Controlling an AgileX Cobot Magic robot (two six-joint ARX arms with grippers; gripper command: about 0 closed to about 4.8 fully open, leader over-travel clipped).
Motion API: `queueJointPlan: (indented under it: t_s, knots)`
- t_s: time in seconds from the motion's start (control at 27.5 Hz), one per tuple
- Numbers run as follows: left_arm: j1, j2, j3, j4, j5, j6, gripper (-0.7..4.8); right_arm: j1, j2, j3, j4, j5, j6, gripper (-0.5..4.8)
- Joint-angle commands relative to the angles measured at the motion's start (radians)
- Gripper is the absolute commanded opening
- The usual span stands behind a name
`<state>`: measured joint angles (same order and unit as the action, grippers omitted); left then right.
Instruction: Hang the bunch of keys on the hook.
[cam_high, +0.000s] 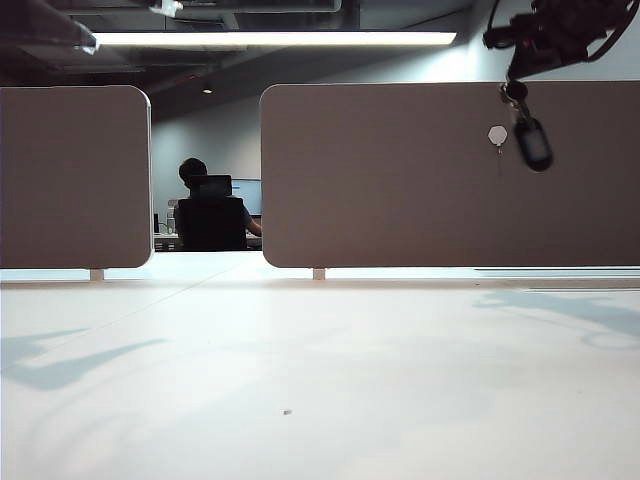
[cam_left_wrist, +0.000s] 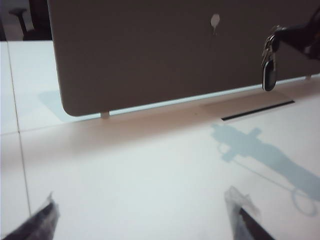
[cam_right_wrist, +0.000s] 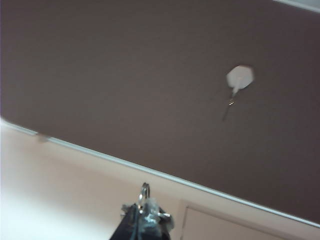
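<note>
Several silver keys, black fob | right end effector grasping | left end effector released

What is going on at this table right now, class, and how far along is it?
The right gripper, shut on the bunch of keys, holds them up in front of the brown panel, so they dangle just right of the small pale hook in the exterior view. The keys are not on the hook yet. The left gripper hangs open and empty high over the white table, away from the action.
</note>
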<state>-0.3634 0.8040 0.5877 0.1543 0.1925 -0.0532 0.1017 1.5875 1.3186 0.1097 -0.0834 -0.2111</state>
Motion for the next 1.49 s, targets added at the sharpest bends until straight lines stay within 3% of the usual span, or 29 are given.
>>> queueJointPlan:
  t_s: [0.04,0.25,0.76,0.87,1.49]
  knots:
    - [-0.001,0.000,0.005,0.029,-0.059,0.019,4.79,-0.016,0.105,0.120,0.018,-0.016,-0.002,-0.02]
    - [0.000,0.000,0.005,0.027,-0.104,0.084,4.79,-0.040,0.318,0.367,0.014,0.014,-0.002,-0.03]
    - [0.003,0.014,0.005,-0.010,-0.155,0.129,4.79,-0.108,0.647,0.798,-0.074,0.032,0.002,-0.02]
    - [0.002,0.029,0.005,-0.011,-0.155,0.129,4.79,-0.112,0.693,0.874,-0.116,-0.006,0.002,-0.02]
    - [0.003,0.049,0.005,-0.043,-0.155,0.129,4.79,-0.156,0.769,0.906,-0.071,-0.120,0.040,-0.02]
